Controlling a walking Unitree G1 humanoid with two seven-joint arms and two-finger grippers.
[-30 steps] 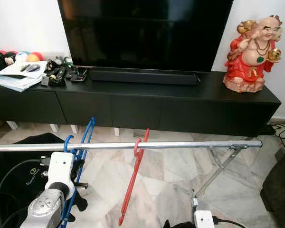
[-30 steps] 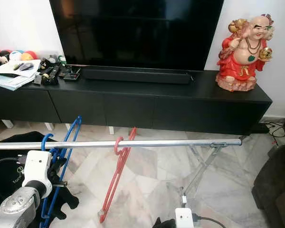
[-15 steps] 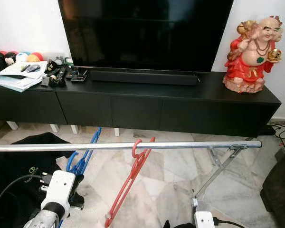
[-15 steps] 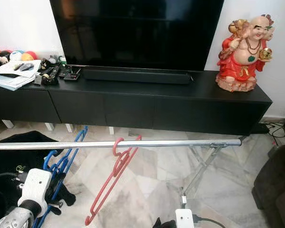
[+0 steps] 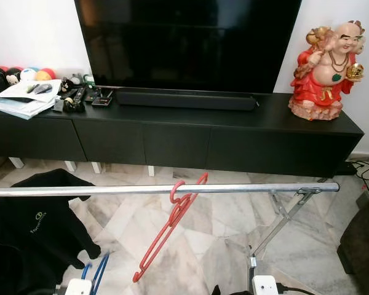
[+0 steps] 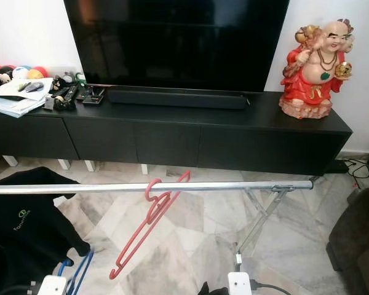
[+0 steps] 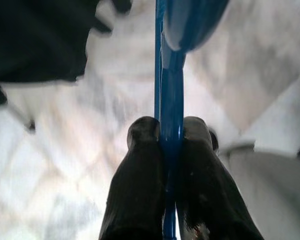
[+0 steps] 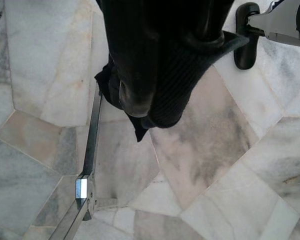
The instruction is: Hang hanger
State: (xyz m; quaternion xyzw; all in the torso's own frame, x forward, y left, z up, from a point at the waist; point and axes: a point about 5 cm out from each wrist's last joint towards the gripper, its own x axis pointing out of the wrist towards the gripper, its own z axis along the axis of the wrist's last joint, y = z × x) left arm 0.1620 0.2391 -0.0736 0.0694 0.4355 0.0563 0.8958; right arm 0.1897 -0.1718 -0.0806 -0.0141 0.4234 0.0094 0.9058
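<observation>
A red hanger (image 5: 171, 224) is hooked on the silver rail (image 5: 246, 187) near its middle and tilts down to the left. My left gripper (image 7: 170, 132) is shut on a blue hanger (image 7: 171, 95), held low over the marble floor, well below the rail. The blue hanger's upper part (image 5: 97, 270) shows at the bottom left, above my left wrist (image 5: 79, 287). My right gripper (image 8: 160, 97) hangs low with ribbed black cloth (image 8: 195, 60) clamped between its fingers.
A black garment (image 5: 31, 227) hangs under the rail's left part. The rack's folding leg (image 5: 283, 215) stands at the right. Behind are a black TV cabinet (image 5: 172, 141), a red figurine (image 5: 326, 67) and a dark seat (image 5: 364, 246).
My left arm has dropped from rail height to the bottom edge, taking the blue hanger down and off the rail. The red hanger has swung further to the left.
</observation>
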